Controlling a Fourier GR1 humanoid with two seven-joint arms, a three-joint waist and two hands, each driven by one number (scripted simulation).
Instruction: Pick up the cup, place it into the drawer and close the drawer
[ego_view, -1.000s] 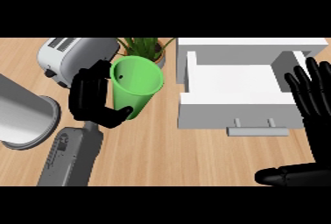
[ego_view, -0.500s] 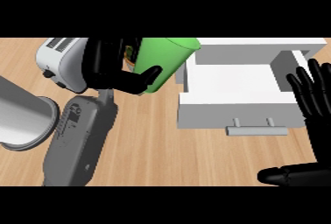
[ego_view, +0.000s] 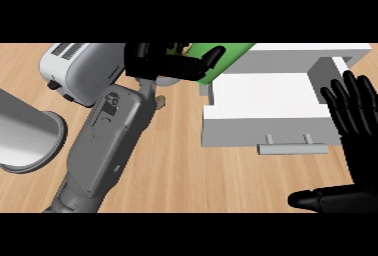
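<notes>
My left hand (ego_view: 166, 62) is shut on the green cup (ego_view: 221, 62), holding it raised at the top of the head view, beside the left wall of the open white drawer (ego_view: 266, 112). The cup is tilted and partly cut off by the view's upper edge; my fingers cover its left side. The drawer stands pulled out, with a grey handle (ego_view: 291, 148) on its front. My right hand (ego_view: 354, 112) rests open at the right edge, fingers up, beside the drawer's right side.
A silver toaster (ego_view: 77, 72) stands at the upper left, partly behind my left forearm (ego_view: 103, 145). A large grey round vessel (ego_view: 22, 135) lies at the left edge. Bare wooden counter (ego_view: 192, 180) spreads in front of the drawer.
My left hand closed round the green cup and lifted it up and to the right, toward the drawer's left wall. The right hand stayed still.
</notes>
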